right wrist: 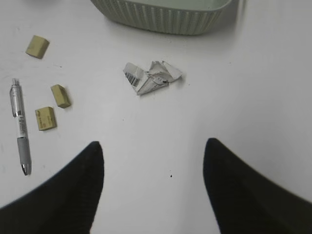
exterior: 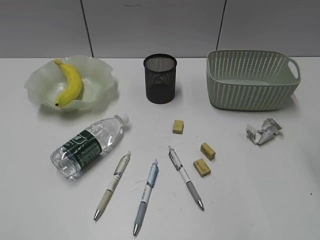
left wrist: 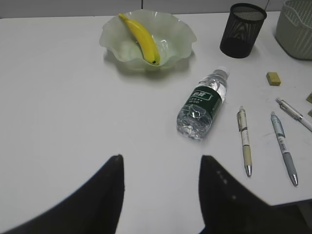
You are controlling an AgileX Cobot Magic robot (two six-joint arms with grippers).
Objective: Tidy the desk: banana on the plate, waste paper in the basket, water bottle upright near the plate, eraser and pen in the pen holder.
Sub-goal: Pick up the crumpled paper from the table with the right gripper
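The yellow banana (exterior: 70, 82) lies in the pale green wavy plate (exterior: 102, 75) at the back left of the desk (exterior: 260, 200). The water bottle (exterior: 90, 145) lies on its side in front of the plate. Three pens (exterior: 147, 195) and three tan erasers (exterior: 178, 126) are scattered in the middle. The black mesh pen holder (exterior: 160, 78) stands behind them. The waste paper (exterior: 263, 131) lies in front of the green basket (exterior: 252, 80). My left gripper (left wrist: 161, 158) hangs open and empty, short of the bottle (left wrist: 202, 105). My right gripper (right wrist: 152, 142) hangs open and empty, short of the waste paper (right wrist: 152, 77).
Neither arm shows in the exterior view. A grey panelled wall runs behind the desk. The desk's near edge shows at the lower right of the left wrist view.
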